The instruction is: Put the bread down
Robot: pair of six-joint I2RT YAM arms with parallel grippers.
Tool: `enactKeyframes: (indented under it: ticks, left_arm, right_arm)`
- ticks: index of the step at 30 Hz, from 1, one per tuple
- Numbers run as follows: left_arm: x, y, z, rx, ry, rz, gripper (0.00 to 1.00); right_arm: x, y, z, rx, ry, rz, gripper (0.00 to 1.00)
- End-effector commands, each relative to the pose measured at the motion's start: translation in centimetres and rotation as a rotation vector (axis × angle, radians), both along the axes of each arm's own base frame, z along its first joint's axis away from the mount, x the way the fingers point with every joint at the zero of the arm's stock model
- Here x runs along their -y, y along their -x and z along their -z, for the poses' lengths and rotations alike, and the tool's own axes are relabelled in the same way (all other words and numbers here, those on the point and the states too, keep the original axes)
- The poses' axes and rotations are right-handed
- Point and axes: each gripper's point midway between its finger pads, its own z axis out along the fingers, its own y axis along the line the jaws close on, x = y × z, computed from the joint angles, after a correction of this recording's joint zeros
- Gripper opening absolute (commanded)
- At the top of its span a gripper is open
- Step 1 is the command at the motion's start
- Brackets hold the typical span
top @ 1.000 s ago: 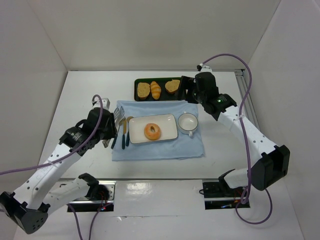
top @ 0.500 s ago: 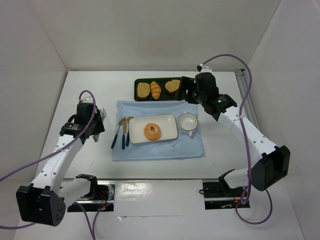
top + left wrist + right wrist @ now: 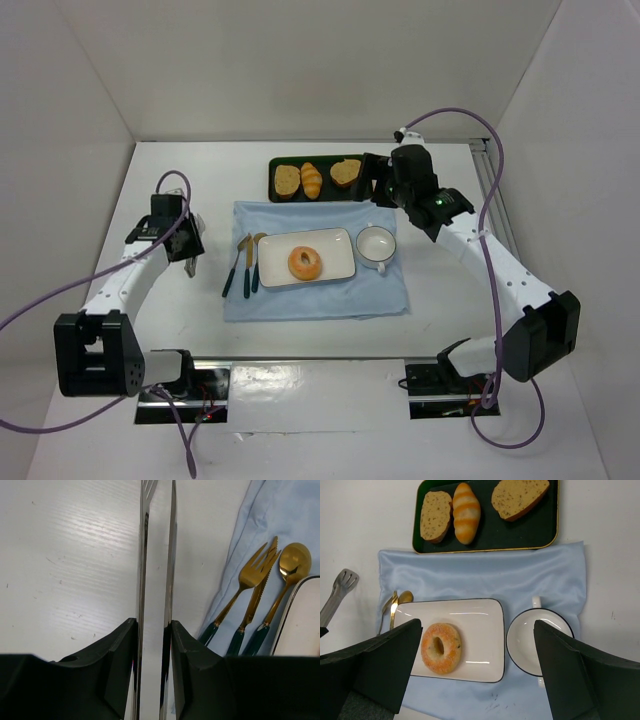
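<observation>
From where I stand, the bread (image 3: 305, 262) lies flat on a white rectangular plate (image 3: 340, 243), a little left of the plate's middle, glazed top up and its hole showing. The plate sits on a pale blue cloth (image 3: 300, 300) spread over the middle of the table (image 3: 180, 180). Just off the plate's right end, also on the cloth, stands a round white cup (image 3: 376, 229). A gold fork (image 3: 245, 587), knife (image 3: 257, 595) and spoon (image 3: 294, 560) with dark green handles lie side by side along the cloth's left edge, the spoon nearest the plate rim. Behind the cloth's far edge is a dark tray (image 3: 485, 535) carrying two toast slices (image 3: 436, 522) with a croissant (image 3: 466, 512) between them. The left gripper (image 3: 153, 625) hangs over bare table to the left of the cloth, toward the table's left edge, well apart from the bread. Its jaws are clamped on a pair of metal tongs (image 3: 157, 555), squeezing the two blades close with a thin gap between them; the tong tips point toward the far side. The right gripper (image 3: 476, 625) is up above the tray's right end with its jaws wide apart and nothing between them, looking down on the plate and cup.
</observation>
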Motion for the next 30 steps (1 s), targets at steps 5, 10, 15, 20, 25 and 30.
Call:
enactKeyframes:
  ticks: [5,10,15,20,25,30]
  left_arm:
    - [-0.5,-3.5,-1.2,0.052,-0.007,0.003,0.44]
    - [-0.8,-3.5,0.8,-0.009,0.002,-0.014,0.44]
    - [-1.1,-2.9,3.2,-0.092,-0.010,-0.025,0.44]
    - [-1.3,-3.5,4.4,-0.140,-0.016,-0.030,0.44]
    - [-1.6,-4.9,5.5,-0.188,-0.026,-0.026,0.43]
    - [-2.7,-5.5,6.6,-0.269,-0.079,-0.044,0.43]
  right_arm:
    - [-0.1,-1.1,-1.3,0.044,-0.015,-0.004,1.00]
    - [0.0,-1.7,-1.3,0.048,-0.032,-0.011,1.00]
    - [0.4,-2.2,-1.8,0.062,-0.048,-0.009,1.00]
    - [1.2,-2.5,-1.6,0.057,-0.064,0.007,1.00]
    - [1.3,-2.6,-1.3,0.052,-0.072,0.000,1.00]
    - [1.5,-2.4,-1.2,0.044,-0.091,0.009,1.00]
